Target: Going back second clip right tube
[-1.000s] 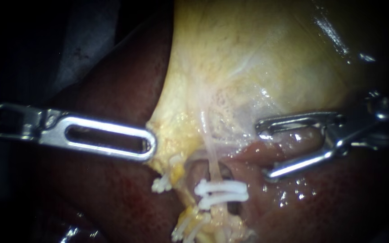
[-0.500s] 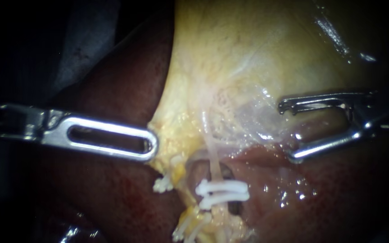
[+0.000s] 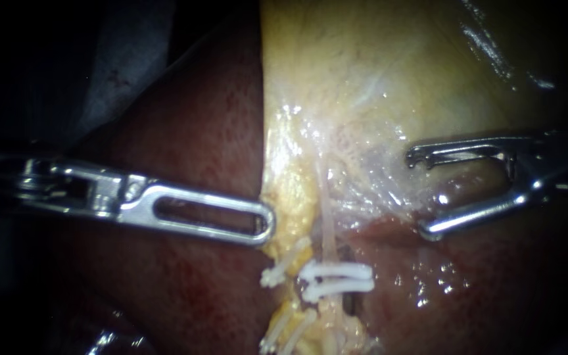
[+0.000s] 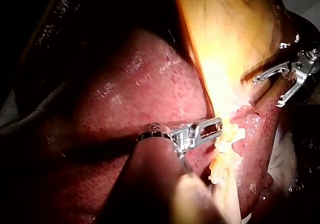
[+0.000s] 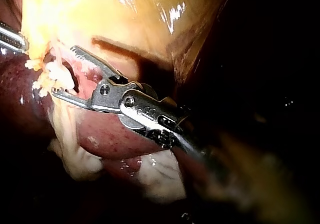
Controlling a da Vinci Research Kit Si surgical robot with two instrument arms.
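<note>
The right instrument (image 3: 419, 195) has drawn back toward the right edge of the frame and now rests there, its claw wide open and empty. The left instrument (image 3: 265, 225), its claw seemingly closed on the edge of the gallbladder (image 3: 389, 72), has carried that edge rightwards. Two clips (image 3: 336, 279) sit on the right tube (image 3: 328, 210), at lower centre. The retreat looks almost finished.

No writing, label, brand, number or sign can be read in any view: none on the glistening dark-red liver (image 3: 192, 144), the pale yellow gallbladder (image 3: 376, 59), the thin pale tube (image 3: 327, 217) or the white plastic clips (image 3: 336, 279) across it.
</note>
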